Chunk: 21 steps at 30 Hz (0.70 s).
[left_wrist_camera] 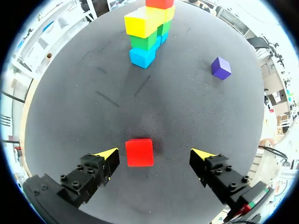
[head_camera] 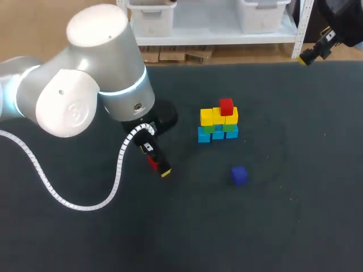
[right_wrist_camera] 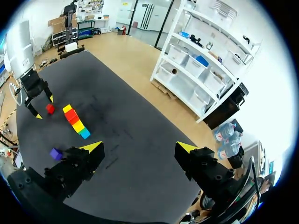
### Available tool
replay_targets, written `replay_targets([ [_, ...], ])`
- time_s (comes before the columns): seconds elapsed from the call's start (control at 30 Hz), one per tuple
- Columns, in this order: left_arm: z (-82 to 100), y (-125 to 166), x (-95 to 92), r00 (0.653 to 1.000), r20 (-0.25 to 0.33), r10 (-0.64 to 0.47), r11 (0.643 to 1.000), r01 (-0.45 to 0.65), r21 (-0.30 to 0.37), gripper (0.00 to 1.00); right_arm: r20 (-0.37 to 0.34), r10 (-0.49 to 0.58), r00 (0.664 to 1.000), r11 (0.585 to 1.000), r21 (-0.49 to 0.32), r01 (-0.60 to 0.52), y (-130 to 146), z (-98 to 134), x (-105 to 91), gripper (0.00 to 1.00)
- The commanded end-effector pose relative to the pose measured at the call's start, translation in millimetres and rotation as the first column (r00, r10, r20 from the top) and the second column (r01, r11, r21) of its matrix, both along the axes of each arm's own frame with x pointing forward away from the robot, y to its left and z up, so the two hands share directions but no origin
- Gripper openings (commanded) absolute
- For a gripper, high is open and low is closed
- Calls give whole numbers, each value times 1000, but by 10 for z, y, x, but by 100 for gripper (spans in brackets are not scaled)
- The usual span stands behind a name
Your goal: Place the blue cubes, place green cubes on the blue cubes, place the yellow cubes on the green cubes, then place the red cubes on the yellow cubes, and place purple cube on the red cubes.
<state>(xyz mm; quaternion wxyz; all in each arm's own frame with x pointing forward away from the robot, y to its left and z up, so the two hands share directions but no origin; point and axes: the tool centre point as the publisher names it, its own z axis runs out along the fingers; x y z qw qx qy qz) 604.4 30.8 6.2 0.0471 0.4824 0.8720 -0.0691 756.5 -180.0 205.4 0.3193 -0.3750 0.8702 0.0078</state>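
The left gripper (left_wrist_camera: 155,156) hangs low over the dark, matte-topped table (left_wrist_camera: 70,116), its yellow-tipped fingers spread wide and gripping nothing; the small loose red cube (left_wrist_camera: 139,152) sits on the table between them, just beside one finger and well apart from the other, touching neither as far as can be seen. Being a cube it has no long axis; its flat side faces look roughly square to the line along which the fingers would close, so a plain squeeze should seat it, though the near finger would likely nudge it sideways first.

Straight ahead of that gripper stands the stepped stack of coloured cubes (left_wrist_camera: 147,32): blue at the bottom, green on those, yellow above, and one red cube (head_camera: 226,106) already on top; the loose red one seems meant for the place beside it. The lone purple cube (left_wrist_camera: 221,68) lies on the table ahead and off to one side, apart from the stack.

The right gripper (right_wrist_camera: 140,148) is at the table's far right corner, fingers wide and empty; the left arm is much the nearer to the loose cube.
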Motion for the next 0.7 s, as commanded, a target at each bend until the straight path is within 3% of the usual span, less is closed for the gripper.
replay_targets([
  [0.03, -40, 9, 14, 1000, -18, 0, 1000, 1, 18, 100, 3, -3, 1000, 1000, -1, 3, 2, -2, -10, 100],
  [0.1, -54, 8, 2, 1000, -24, -3, 1000, 3, 23, 91, 3, -3, 1000, 1000, -1, 3, 2, -2, -10, 100],
  [0.23, -57, 7, 10, 1000, -29, 6, 1000, -5, 21, 89, 3, -3, 1000, 1000, -1, 3, 2, -2, -10, 100],
  [0.43, -53, 7, 26, 1000, -21, 13, 1000, -12, 19, 39, 3, -3, 1000, 1000, -1, 3, 2, -2, -10, 100],
  [0.53, -52, 5, 27, 1000, -13, 9, 1000, -9, 23, 27, 3, -3, 1000, 1000, -1, 3, 2, -2, -10, 100],
  [0.6, -52, 3, 26, 1000, -11, 8, 1000, -8, 25, 9, 3, -3, 1000, 1000, -1, 3, 2, -2, -10, 100],
  [0.7, -44, 1, 24, 1000, -3, 8, 1000, -8, 26, 0, 3, -3, 1000, 1000, -1, 3, 2, -2, -10, 100],
])
